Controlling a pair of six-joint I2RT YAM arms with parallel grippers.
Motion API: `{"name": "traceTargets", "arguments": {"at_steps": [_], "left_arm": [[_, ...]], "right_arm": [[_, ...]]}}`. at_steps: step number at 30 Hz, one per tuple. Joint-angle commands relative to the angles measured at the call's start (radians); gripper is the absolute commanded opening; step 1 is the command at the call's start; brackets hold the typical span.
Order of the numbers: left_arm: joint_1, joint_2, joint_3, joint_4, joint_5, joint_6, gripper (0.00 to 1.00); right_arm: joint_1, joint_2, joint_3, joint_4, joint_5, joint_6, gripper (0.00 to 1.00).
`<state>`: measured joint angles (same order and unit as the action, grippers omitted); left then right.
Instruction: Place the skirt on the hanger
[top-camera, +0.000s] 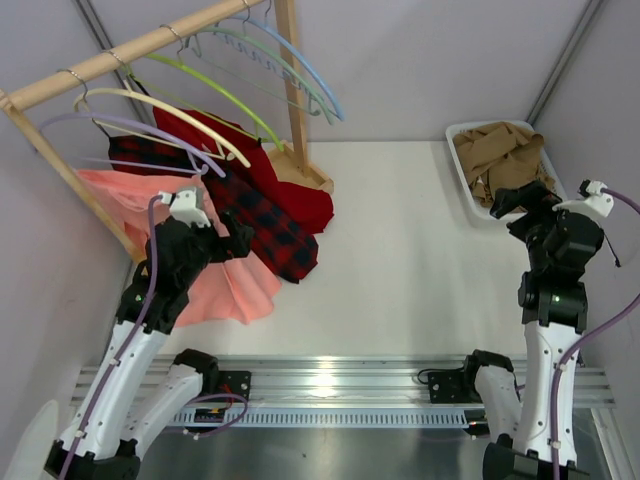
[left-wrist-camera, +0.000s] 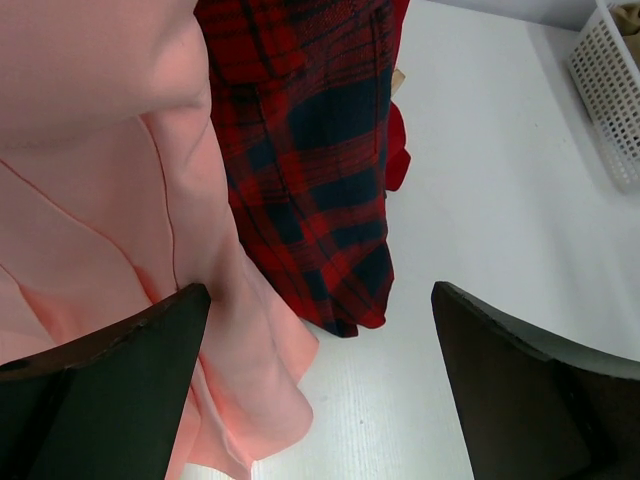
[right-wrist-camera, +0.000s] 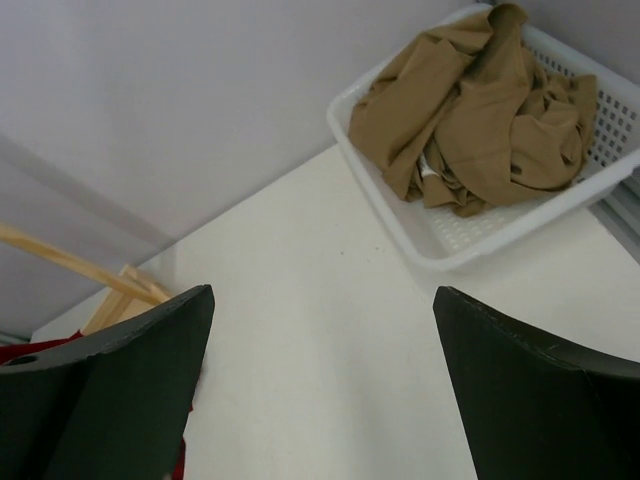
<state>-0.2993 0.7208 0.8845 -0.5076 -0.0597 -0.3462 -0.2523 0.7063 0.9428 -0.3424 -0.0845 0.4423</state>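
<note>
The tan skirt (top-camera: 500, 155) lies crumpled in a white basket (top-camera: 462, 165) at the far right; it also shows in the right wrist view (right-wrist-camera: 480, 110). The pale sage-green hanger (top-camera: 262, 47) hangs empty on the wooden rack, between a lime-green and a light blue hanger. My right gripper (top-camera: 515, 200) is open and empty above the table, just near of the basket (right-wrist-camera: 400, 235); the wrist view (right-wrist-camera: 322, 290) shows only bare table between its jaws. My left gripper (top-camera: 235, 240) is open and empty beside the hanging garments (left-wrist-camera: 320, 290).
A wooden rack (top-camera: 130, 50) at the far left holds several hangers. A red-and-black plaid skirt (top-camera: 265, 225), a salmon-pink skirt (top-camera: 225, 285) and a red garment (top-camera: 305, 205) hang from it, down to the table. A metal rail (top-camera: 330, 385) runs along the near edge.
</note>
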Motion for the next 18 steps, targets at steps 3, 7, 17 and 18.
{"name": "traceTargets", "arguments": {"at_steps": [3,7,17,18], "left_arm": [[-0.004,-0.098,-0.082,0.106,0.047,0.041,1.0],[-0.004,-0.164,-0.139,0.147,0.113,0.064,0.99],[-0.004,-0.172,-0.19,0.185,0.155,0.09,1.0],[-0.004,-0.155,-0.185,0.185,0.155,0.092,0.99]], "right_arm": [[0.002,0.146,0.027,0.008,0.153,-0.03,0.99],[-0.047,0.347,0.102,0.046,0.172,-0.03,0.99],[-0.148,0.704,0.26,0.226,0.141,-0.099,0.99],[-0.148,0.729,0.267,0.247,0.141,-0.115,0.99]]}}
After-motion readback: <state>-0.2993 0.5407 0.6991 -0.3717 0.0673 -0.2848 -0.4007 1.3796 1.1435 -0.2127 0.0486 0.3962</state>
